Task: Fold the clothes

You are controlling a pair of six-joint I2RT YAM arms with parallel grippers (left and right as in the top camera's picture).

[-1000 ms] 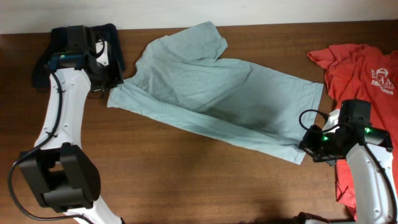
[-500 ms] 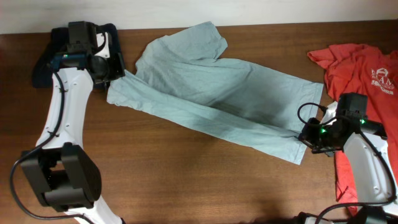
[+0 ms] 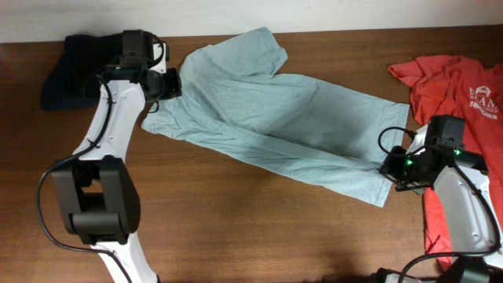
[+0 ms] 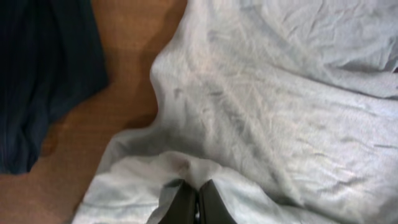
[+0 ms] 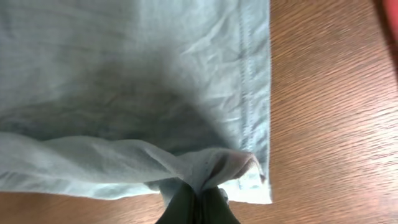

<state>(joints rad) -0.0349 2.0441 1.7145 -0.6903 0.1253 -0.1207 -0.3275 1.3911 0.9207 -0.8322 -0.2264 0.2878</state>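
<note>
- My left claw (image 3: 167, 85) is pinched shut on the pale blue-grey T-shirt (image 3: 275, 118) at its ten o'clock edge. My right claw (image 3: 391, 167) clamps the hem corner at four o'clock.
- The shirt lies slantwise across mid-table. It looks like light, limp cotton that will sag and bunch, so hems and corners seem the best holds.
- The wooden table (image 3: 236, 236) looks smooth. A coral-red T-shirt (image 3: 456, 79) at three o'clock and a dark garment (image 3: 75, 67) at ten crowd the ends.
</note>
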